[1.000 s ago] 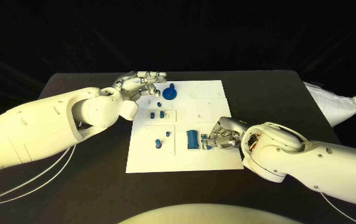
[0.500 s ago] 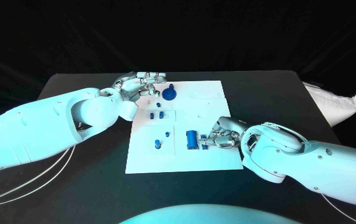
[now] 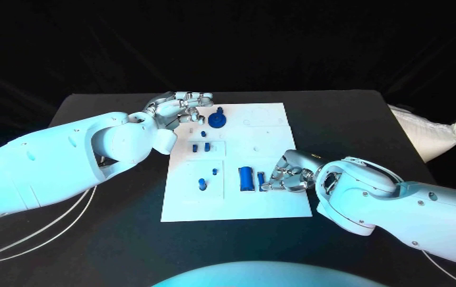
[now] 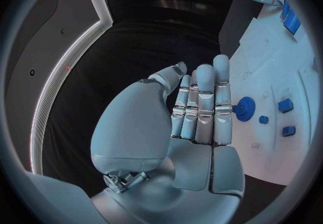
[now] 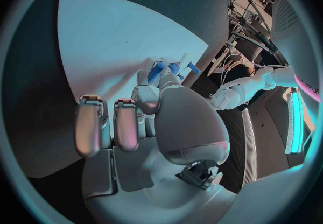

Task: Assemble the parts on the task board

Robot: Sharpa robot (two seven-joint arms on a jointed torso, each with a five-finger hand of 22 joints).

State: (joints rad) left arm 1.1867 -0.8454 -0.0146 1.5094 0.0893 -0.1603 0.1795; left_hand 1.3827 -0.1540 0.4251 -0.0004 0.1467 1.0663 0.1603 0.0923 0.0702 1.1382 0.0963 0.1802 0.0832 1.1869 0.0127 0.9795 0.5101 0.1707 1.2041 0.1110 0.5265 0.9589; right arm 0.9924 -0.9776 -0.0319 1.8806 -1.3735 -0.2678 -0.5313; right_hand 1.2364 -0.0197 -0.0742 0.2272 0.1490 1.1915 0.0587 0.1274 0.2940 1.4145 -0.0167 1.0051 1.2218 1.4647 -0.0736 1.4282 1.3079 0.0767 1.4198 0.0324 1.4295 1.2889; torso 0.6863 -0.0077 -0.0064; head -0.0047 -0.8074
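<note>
The left hand (image 3: 178,108) hovers over the far left corner of the task board (image 3: 275,129), at about eleven o'clock from the board's centre. In the left wrist view its fingers (image 4: 202,105) lie straight and pressed side by side, holding nothing. Just beside their tips, at about twelve o'clock on the board, stands a round blue gear-like part (image 3: 219,120). Below it two small blue blocks (image 3: 199,147) sit side by side in a shallow recess, and nearer still, at about seven o'clock, lies a small blue peg (image 3: 201,183). At about six o'clock a blue cylinder lies on its side on the board. Just right of it the right hand (image 3: 287,175) hovers empty beside a small blue part (image 3: 261,180) with its fingertips (image 5: 149,76) drawn together over the board's near right area.
</note>
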